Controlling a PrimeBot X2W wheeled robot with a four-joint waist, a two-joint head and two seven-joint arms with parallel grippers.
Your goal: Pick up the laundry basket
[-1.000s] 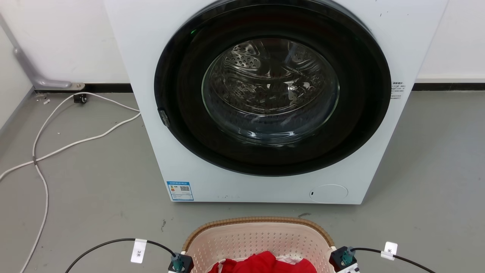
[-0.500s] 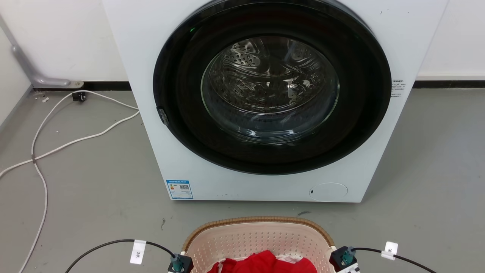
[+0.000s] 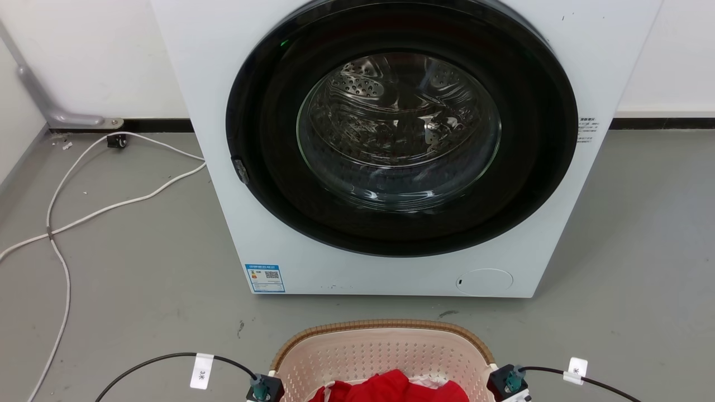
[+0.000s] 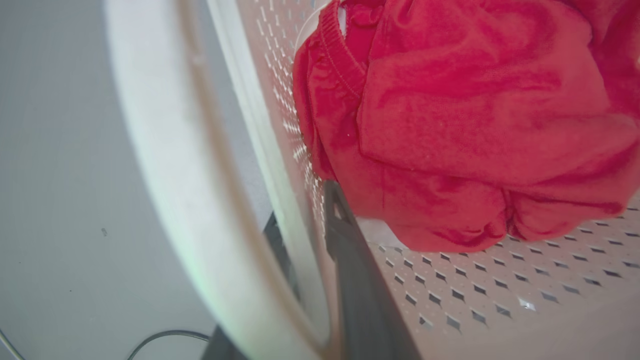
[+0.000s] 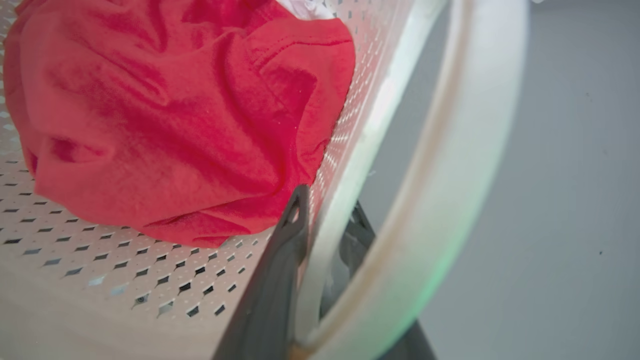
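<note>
Washing machine (image 3: 212, 84), white, front-loading, with a round dark glass door, sits a touch higher in the head view than a second ago. That widens the strip of grey floor (image 3: 139, 268) before the pale pink perforated plastic laundry basket (image 3: 385, 349) with its brown woven-look rim, just in front of it. Crumpled red cloth (image 3: 391, 388) lies inside. The left gripper (image 4: 302, 210) and right gripper (image 5: 327, 200) each have fingers clamped across a basket side wall, one inside, one outside.

You're in a laundry corner of a bare, lab-like room: front-loading washing machine (image 3: 399, 128) against a white wall (image 3: 84, 56), plain grey floor (image 3: 139, 279), black baseboard (image 3: 659, 124), loose white cable (image 3: 151, 195) trailing, laundry basket (image 3: 380, 349) holding a red garment (image 3: 391, 388).
</note>
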